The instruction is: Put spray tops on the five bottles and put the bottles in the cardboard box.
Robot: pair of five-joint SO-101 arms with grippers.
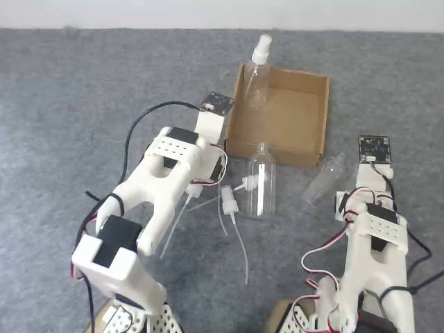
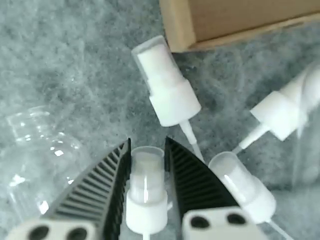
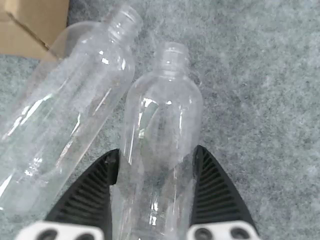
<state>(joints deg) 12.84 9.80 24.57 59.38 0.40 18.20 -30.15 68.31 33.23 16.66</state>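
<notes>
Box [image 1: 275,151] is set at 12 o'clock on the table. One capped bottle [image 1: 257,73] is leant in its 11 o'clock corner, so one of five is judged done. An open upright bottle [image 1: 261,187] is stood at the box's 6 o'clock, just beside the front wall.

Two more uncapped bottles are found at the box's 4 o'clock. The held bottle [image 3: 162,110] is clamped across its body by the right gripper [image 3: 157,151], jaws spread to bottle width and pressed on both sides. The spare bottle [image 3: 70,105] is laid just beside it, neck toward the box corner.

Left gripper [image 2: 146,141] is nearly closed, jaws pinched on the held top [image 2: 146,195]. Three loose tops are scattered around it at the upright bottle's 9 o'clock, the nearest top [image 2: 167,95] close to the box corner.

Step in hand is judged to be capping: top and bottle are both gripped but well apart. Next, the dip tube needs to be lined up with the bottle neck, fed in, and the top seated.
</notes>
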